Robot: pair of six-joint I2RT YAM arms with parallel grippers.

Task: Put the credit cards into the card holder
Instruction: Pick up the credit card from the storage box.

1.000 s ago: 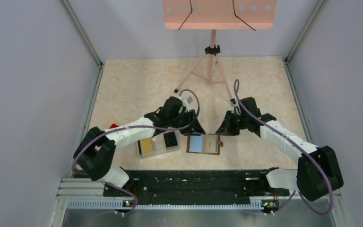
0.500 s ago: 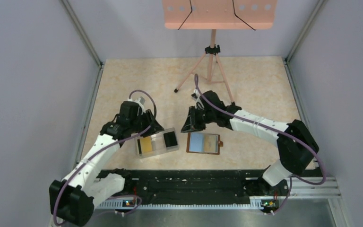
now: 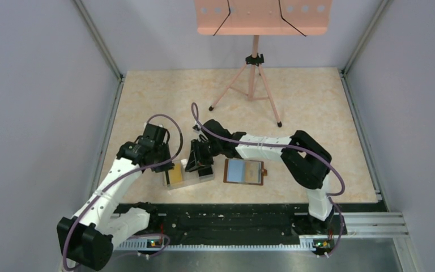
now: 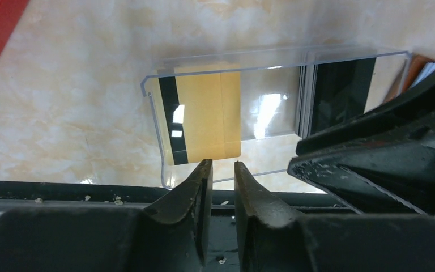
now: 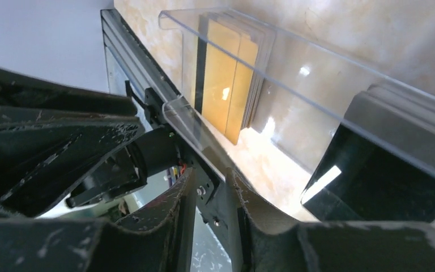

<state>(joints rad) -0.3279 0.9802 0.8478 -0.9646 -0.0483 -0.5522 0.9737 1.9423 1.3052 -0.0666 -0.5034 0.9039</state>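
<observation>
A clear plastic tray (image 3: 188,180) holds a stack of yellow-gold credit cards (image 3: 175,174) at its left end and black credit cards (image 3: 205,168) at its right end. The brown card holder (image 3: 243,171) lies open to the tray's right, pale blue-grey inside up. My left gripper (image 3: 163,163) hovers at the yellow cards' edge (image 4: 205,116), jaws a narrow gap apart and empty. My right gripper (image 3: 198,161) is over the tray between the two stacks. Its jaws are a narrow gap apart at the tray's near wall (image 5: 188,122), holding nothing. The black cards (image 5: 374,175) lie to its right.
A tripod stand (image 3: 253,79) with a peach board (image 3: 263,17) stands at the back. A red object (image 4: 0,28) lies left of the tray. The black rail (image 3: 232,218) runs along the near edge. Grey walls close both sides.
My right arm has swung left from beside the card holder to over the tray. My left gripper has pulled back left to the yellow cards' end.
</observation>
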